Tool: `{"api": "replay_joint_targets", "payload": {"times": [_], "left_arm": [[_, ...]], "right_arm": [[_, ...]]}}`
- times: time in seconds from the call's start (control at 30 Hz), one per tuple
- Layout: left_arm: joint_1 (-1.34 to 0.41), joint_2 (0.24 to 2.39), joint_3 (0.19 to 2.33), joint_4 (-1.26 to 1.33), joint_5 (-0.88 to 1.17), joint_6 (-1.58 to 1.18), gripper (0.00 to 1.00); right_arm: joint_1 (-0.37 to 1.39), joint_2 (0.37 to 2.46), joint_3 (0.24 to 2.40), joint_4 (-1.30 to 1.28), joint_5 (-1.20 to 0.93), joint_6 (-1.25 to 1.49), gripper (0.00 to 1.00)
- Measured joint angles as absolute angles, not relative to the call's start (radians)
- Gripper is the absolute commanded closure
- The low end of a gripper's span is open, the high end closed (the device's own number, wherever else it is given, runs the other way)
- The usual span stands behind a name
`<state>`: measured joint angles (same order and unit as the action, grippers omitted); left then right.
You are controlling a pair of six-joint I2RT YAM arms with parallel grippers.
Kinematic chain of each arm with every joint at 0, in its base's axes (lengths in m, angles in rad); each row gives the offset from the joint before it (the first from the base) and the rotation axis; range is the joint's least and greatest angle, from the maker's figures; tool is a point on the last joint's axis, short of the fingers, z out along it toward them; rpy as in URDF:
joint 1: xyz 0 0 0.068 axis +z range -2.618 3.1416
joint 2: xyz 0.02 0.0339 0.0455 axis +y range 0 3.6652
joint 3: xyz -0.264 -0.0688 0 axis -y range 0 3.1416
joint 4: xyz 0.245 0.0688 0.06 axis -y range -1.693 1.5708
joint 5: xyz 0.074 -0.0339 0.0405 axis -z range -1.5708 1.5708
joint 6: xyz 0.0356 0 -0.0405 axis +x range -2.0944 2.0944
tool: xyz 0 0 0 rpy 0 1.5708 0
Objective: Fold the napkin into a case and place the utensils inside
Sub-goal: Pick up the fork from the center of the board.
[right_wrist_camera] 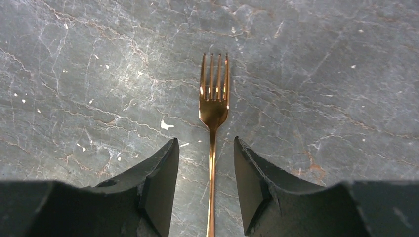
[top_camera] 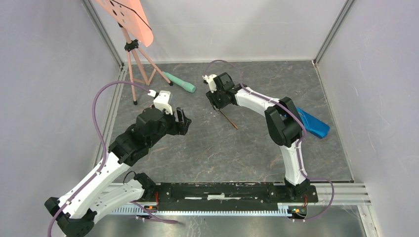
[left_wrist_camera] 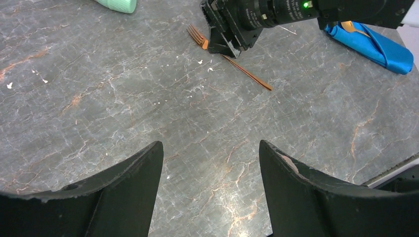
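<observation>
The left pincer (left_wrist_camera: 210, 145) hangs high over bare tabletop (left_wrist_camera: 123, 98). It is released: its two matte black fingers (left_wrist_camera: 123, 192) taper to blunt, scuffed tips and stand wide apart with nothing between them. The tabletop is a grey, stone-patterned sheet with pale cracks, rusty veins and a scatter of white specks.

Farther in, near the middle, lies the fork (right_wrist_camera: 213, 98). It is thin polished copper-gold metal with four straight tines and a slender handle, and it lies flat on the surface. The right pincer (right_wrist_camera: 205, 140) is down over it and is not clenched. Its black fingers (right_wrist_camera: 160, 177) straddle the handle just behind the tines, with a sliver of tabletop showing on each side of the metal. From above, only the tail of the handle shows past the pincer.

On the right side of the tabletop, well apart from the fork, lies the case (left_wrist_camera: 380, 49). It is bright blue soft cloth folded into a narrow, layered packet with smooth rounded edges. In the top view the right arm's elbow partly hides it. A copper-gold piece (left_wrist_camera: 348, 24) pokes from its end, but which utensil it is cannot be told.

Toward the back left, a mint-green cylinder (top_camera: 180, 83) lies on its side. Beside it, a pink tripod (top_camera: 141, 69) carries a flat salmon panel.
</observation>
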<state>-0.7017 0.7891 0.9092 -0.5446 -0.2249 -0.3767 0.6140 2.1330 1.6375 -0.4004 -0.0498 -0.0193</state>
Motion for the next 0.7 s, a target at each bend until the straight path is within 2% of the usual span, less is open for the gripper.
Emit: {"api": "replay_joint_targets", "payload": {"times": [0.7], "left_arm": [[-0.702,0.78,0.909,-0.544,-0.225,-0.377,0.22]], "right_arm": [[0.646,2.175,1.617,-0.404,-0.002,-0.023,0.55]]}}
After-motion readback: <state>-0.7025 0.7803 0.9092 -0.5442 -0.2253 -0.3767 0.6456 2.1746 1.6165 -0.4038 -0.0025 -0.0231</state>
